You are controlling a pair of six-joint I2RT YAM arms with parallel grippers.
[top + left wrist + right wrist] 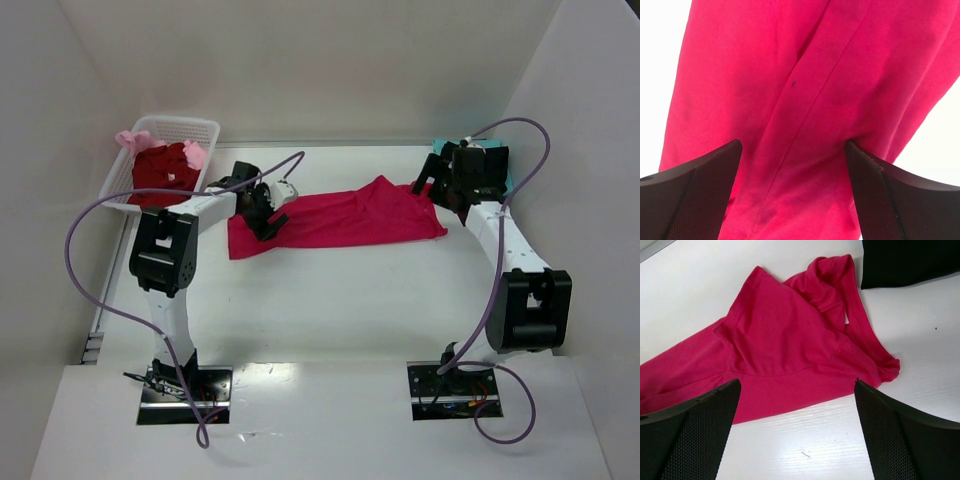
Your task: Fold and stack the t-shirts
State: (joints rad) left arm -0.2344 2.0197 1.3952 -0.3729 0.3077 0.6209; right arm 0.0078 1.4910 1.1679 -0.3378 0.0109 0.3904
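with left gripper (792, 145) and right gripper (797, 382) spread wide, pinch the crimson-pink t-shirt (340, 218), directly beneath the left and just ahead of the right, at matching edges, keeping cloth taut.

A white lattice basket (186, 121) stands on the white desk (350, 300), to the left of the left jaws and a little beyond them (near the desk's far left corner). Bare desk shows low between the right jaws. Plain pale walls (330, 60) enclose it.
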